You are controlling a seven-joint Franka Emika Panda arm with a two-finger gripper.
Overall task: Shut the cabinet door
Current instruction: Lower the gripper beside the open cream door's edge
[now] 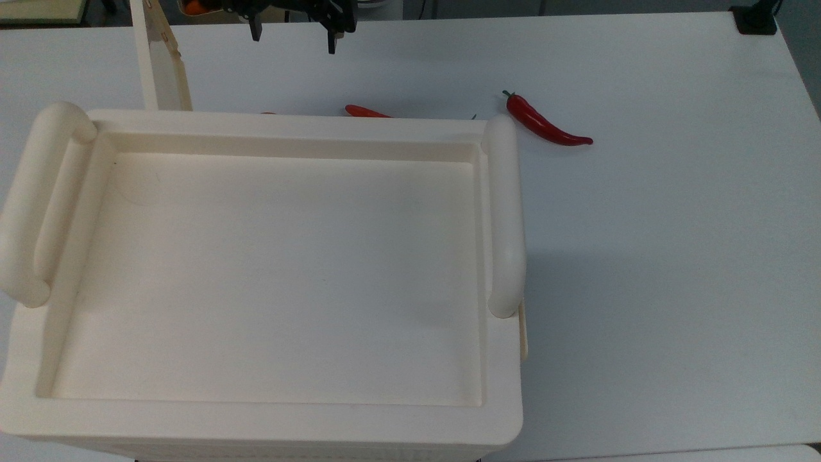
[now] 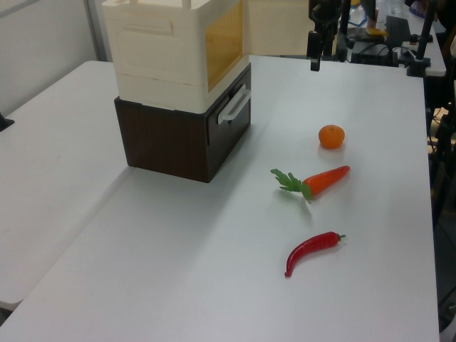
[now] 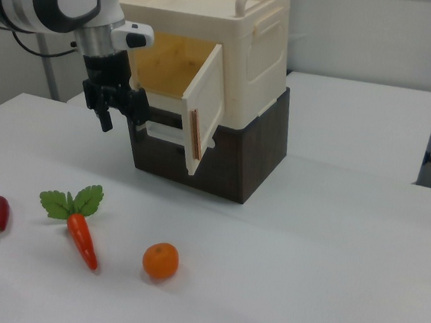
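Note:
The cream cabinet (image 1: 276, 423) has a recessed tray top and sits on a dark brown base (image 3: 231, 163). Its cabinet door (image 3: 206, 106) stands swung open, exposing the amber interior (image 3: 168, 64). In the top view the door (image 1: 160, 64) sticks out past the cabinet's far edge at the upper left. My gripper (image 3: 122, 113) hangs open and empty in front of the opening, to the right view's left of the door and apart from it. In the top view the gripper (image 1: 294, 35) is at the top edge, right of the door. The left view has the gripper (image 2: 317, 53) above the table.
On the white table lie a red chili (image 1: 545, 122), a carrot (image 3: 81, 232) and an orange (image 3: 160, 261), all in front of the cabinet. The brown base has a drawer with a white handle (image 2: 234, 107). Open table lies to the top view's right.

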